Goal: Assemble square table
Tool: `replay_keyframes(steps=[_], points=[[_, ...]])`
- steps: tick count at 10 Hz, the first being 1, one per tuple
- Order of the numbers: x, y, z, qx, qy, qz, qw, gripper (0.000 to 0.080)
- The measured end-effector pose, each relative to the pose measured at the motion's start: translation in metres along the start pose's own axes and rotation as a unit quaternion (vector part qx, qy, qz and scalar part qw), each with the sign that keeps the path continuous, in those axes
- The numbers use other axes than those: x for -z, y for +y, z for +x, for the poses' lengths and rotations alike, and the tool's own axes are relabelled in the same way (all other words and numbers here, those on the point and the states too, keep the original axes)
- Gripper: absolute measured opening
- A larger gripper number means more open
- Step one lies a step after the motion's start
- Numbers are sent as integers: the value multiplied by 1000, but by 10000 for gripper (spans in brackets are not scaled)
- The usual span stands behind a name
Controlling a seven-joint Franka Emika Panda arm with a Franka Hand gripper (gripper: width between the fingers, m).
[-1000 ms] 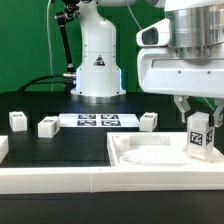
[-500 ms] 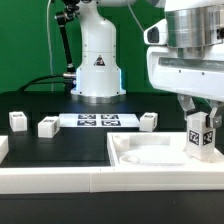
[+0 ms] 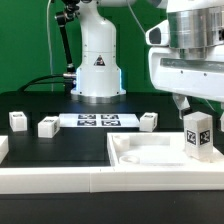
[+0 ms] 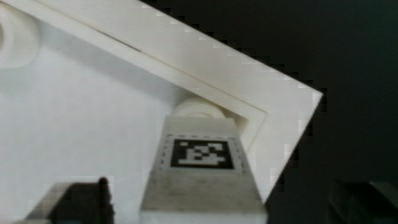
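Observation:
The white square tabletop (image 3: 150, 155) lies at the exterior view's lower right and fills much of the wrist view (image 4: 89, 120). A white tagged leg (image 3: 198, 135) stands upright in its near right corner, also in the wrist view (image 4: 205, 150). My gripper (image 3: 199, 108) hangs right over the leg's top. In the wrist view the gripper (image 4: 222, 202) has a dark finger on each side of the leg, with a gap showing, so it is open. Three loose legs lie on the black table: two on the left (image 3: 17, 121) (image 3: 47, 127) and one in the middle (image 3: 149, 121).
The marker board (image 3: 97, 120) lies flat in front of the robot base (image 3: 97, 65). A long white border rail (image 3: 60, 180) runs along the front edge, and another piece of it (image 3: 3, 148) shows at the far left.
The gripper body has stayed in place above the leg. The leg stays in the tabletop's corner and looks slightly turned.

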State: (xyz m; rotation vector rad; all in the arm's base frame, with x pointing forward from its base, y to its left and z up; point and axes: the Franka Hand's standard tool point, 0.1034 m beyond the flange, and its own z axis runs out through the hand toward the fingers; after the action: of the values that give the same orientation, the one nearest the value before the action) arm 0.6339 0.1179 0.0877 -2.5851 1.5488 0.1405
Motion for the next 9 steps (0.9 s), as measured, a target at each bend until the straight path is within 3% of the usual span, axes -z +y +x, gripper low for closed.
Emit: replay_keyframes(steps=[5,9], points=[[-1,1,0,194,-1,-1,981,649],[-2,2,1,350,-1,-2,937,649]])
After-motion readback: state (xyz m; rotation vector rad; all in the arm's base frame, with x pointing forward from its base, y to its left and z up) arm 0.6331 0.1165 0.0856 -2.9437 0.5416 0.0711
